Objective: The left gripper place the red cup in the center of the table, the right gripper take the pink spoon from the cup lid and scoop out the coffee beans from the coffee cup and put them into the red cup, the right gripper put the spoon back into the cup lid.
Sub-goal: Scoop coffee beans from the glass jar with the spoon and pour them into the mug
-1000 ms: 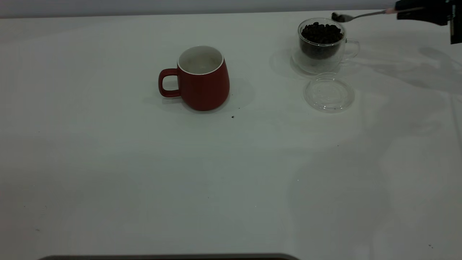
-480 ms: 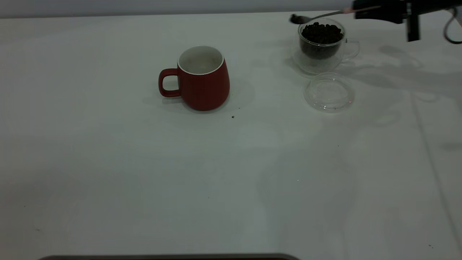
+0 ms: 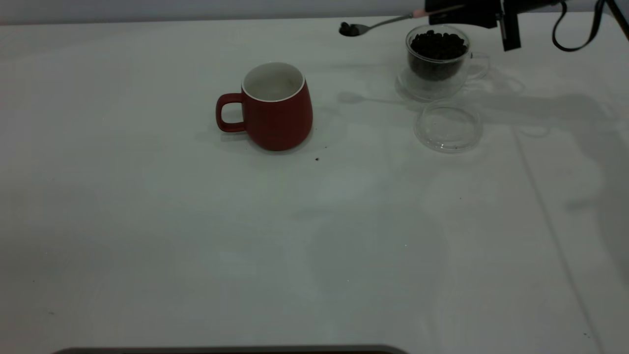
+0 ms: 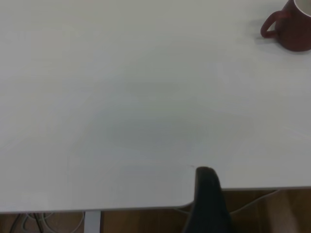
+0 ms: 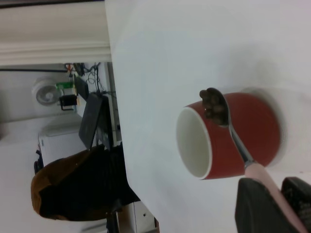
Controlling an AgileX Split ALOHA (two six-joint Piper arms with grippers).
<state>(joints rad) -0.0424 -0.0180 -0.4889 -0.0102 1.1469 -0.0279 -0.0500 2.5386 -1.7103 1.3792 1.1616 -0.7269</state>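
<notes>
Up near the far right corner of the surface (image 3: 147, 221), the right gripper (image 3: 444, 11) is clenched on the spoon (image 3: 378, 23) by its pink handle, a few beans (image 3: 347, 27) in the bowl, in the air between the glass cup (image 3: 439, 61) and the mug (image 3: 275, 105). The mug stands upright near the middle of the far edge. The lid (image 3: 448, 127) lies just beside the glass cup. The left gripper (image 4: 208, 201) sits beyond the surface's edge; it is open.

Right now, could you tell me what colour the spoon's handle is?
Pale pink; the pink spoon shows it best in the right wrist view, where the right gripper holds it.
</notes>
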